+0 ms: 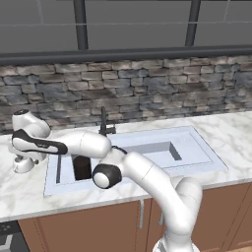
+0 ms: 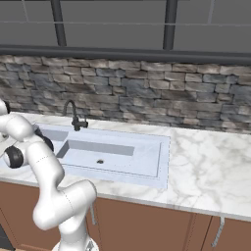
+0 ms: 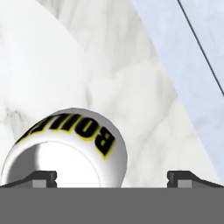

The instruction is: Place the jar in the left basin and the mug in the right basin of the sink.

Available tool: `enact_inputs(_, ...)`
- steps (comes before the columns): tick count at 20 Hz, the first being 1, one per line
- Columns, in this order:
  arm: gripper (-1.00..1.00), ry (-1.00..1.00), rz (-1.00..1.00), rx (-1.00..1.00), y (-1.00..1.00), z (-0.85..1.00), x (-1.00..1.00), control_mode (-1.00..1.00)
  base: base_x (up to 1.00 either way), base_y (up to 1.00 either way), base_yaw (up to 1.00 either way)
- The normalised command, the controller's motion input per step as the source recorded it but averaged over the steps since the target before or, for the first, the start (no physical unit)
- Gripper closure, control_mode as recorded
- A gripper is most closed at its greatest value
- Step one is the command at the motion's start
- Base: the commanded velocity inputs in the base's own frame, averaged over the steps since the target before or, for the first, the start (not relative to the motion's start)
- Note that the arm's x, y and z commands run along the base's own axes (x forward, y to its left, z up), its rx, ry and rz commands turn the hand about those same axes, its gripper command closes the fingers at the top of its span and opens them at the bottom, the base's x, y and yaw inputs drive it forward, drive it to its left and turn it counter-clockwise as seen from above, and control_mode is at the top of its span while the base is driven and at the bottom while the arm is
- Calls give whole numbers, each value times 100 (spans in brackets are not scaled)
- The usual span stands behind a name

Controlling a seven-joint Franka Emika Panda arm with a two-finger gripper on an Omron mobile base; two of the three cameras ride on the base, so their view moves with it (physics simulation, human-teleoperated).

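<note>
My gripper [image 3: 111,177] hangs over the counter [image 3: 144,109] left of the sink [image 1: 206,157], fingers spread apart, with the mug [image 3: 65,148] seen from above. One fingertip sits at the mug's near rim and the other well off to the side, so the mug is off-centre in my span and nothing is gripped yet. From the left base view the mug [image 1: 23,164] stands on the marble just outside the sink's left edge, under my hand. The jar [image 1: 81,167] is already upright in the left basin [image 1: 61,172]; the right basin [image 2: 122,157] holds nothing I can see.

The mug looks rigid, glazed and light, a squat rounded bowl with dark lettering near the lip. I judge it slippery and prone to squirt out if I pinch the curved outside. Safer is one finger inside, one outside, closing on the rim wall. I'd shift sideways to centre it first. Whether it has a handle I cannot tell from this angle. Being ceramic, it should be set down gently in the basin.
</note>
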Motion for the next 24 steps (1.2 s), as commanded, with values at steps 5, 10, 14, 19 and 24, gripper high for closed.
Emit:
enact_inputs(5, -100, 0, 0, 0, 0, -4, 0, -100, 0, 0, 0)
enact_inputs(10, -100, 0, 0, -2, 1, -13, 0, -100, 0, 0, 0)
enact_inputs(14, -100, 0, 0, -1, 0, -11, 0, -100, 0, 0, 0)
enact_inputs(19, 100, 0, 0, -2, 2, -7, 0, -100, 0, 0, 0)
enact_inputs(24, 100, 0, 0, -1, 0, 0, 0, -100, 0, 0, 0)
